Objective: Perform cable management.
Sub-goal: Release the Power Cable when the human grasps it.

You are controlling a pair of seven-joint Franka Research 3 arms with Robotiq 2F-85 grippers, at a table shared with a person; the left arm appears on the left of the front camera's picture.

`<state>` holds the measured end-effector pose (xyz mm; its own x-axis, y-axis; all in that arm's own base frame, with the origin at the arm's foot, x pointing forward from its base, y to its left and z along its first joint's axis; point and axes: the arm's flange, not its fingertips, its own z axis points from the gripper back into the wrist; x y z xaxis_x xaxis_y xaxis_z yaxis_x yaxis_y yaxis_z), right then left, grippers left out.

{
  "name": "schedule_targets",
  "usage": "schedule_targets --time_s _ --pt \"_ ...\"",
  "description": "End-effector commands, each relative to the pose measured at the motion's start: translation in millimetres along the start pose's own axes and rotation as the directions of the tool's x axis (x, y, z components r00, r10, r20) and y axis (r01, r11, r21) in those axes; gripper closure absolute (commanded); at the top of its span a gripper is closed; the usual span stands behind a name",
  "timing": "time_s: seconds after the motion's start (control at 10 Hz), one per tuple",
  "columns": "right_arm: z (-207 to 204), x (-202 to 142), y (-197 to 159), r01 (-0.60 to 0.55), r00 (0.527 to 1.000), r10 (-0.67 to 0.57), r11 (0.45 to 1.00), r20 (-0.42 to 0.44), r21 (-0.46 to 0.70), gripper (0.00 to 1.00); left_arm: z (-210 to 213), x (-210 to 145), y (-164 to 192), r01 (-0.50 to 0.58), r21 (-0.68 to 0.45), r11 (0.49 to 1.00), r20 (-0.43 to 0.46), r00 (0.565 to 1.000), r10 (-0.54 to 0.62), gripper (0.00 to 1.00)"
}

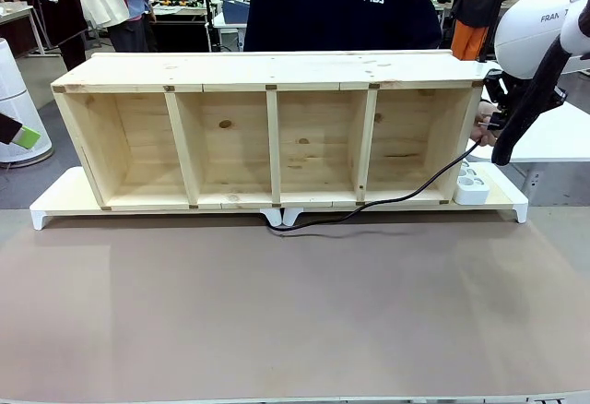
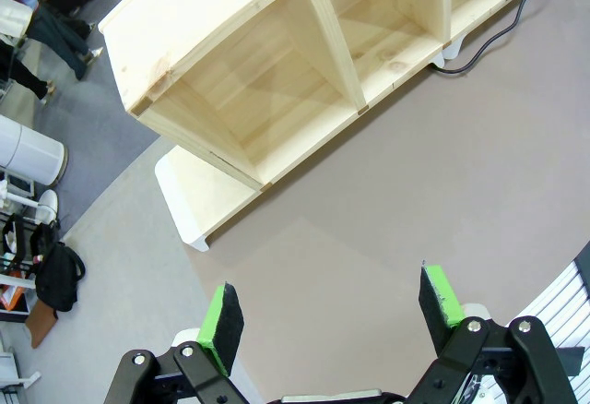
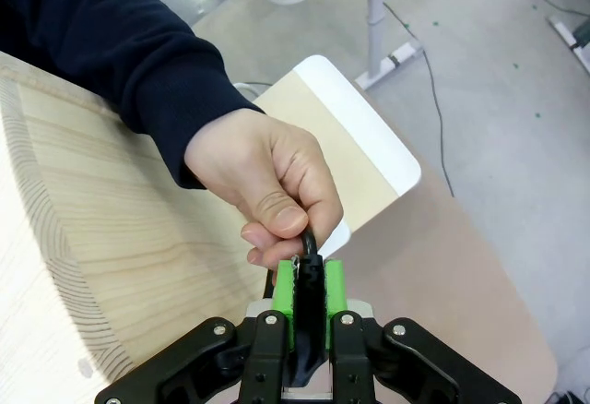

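Observation:
The black cable (image 1: 406, 196) runs from under the middle of the wooden shelf (image 1: 277, 81) along its front and up to the shelf's right end. There my right gripper (image 3: 310, 273) is shut on the cable (image 3: 310, 298), its green pads pressed against it. A person's hand (image 3: 267, 183) in a dark sleeve pinches the same cable just above my fingertips. My left gripper (image 2: 332, 316) is open with nothing between its pads, hovering over the brown table mat left of the shelf. One of its green pads (image 1: 28, 136) peeks in at the left edge of the front view.
The shelf lies on its side with several open compartments, on a white-footed board (image 1: 55, 206). A white power strip (image 1: 472, 185) sits on the board's right end. The person stands behind the shelf. The brown mat (image 1: 295, 312) stretches in front of the shelf.

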<state>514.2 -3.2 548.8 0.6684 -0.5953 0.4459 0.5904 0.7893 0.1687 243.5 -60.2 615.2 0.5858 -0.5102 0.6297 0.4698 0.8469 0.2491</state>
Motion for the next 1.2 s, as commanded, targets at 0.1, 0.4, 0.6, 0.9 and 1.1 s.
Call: schedule_targets --time_s 0.1,0.4,0.6,0.9,1.1 --pt "0.0 0.0 0.0 0.0 1.0 0.0 1.0 0.0 0.0 0.85 0.1 0.7 -0.4 -0.008 -0.002 1.0 0.005 1.0 0.008 0.0" --pt "5.2 0.7 -1.2 -0.009 1.0 0.009 0.999 -0.016 -0.03 0.45 0.1 0.7 -0.4 -0.008 -0.002 1.0 0.005 1.0 0.008 0.0" --pt "6.5 0.0 -1.4 -0.013 1.0 0.013 0.999 -0.016 -0.032 0.25 0.1 0.7 -0.4 -0.008 -0.002 1.0 0.005 1.0 0.008 0.0" --pt "7.3 -0.6 -1.4 -0.019 1.0 0.019 0.999 0.005 -0.027 0.22 0.1 0.7 -0.4 -0.008 -0.002 1.0 0.005 1.0 0.008 0.0" --pt "7.2 -0.7 -1.0 -0.017 1.0 0.017 1.0 0.013 -0.024 0.02 0.1 0.7 -0.4 -0.008 -0.002 1.0 0.005 1.0 0.008 0.0"
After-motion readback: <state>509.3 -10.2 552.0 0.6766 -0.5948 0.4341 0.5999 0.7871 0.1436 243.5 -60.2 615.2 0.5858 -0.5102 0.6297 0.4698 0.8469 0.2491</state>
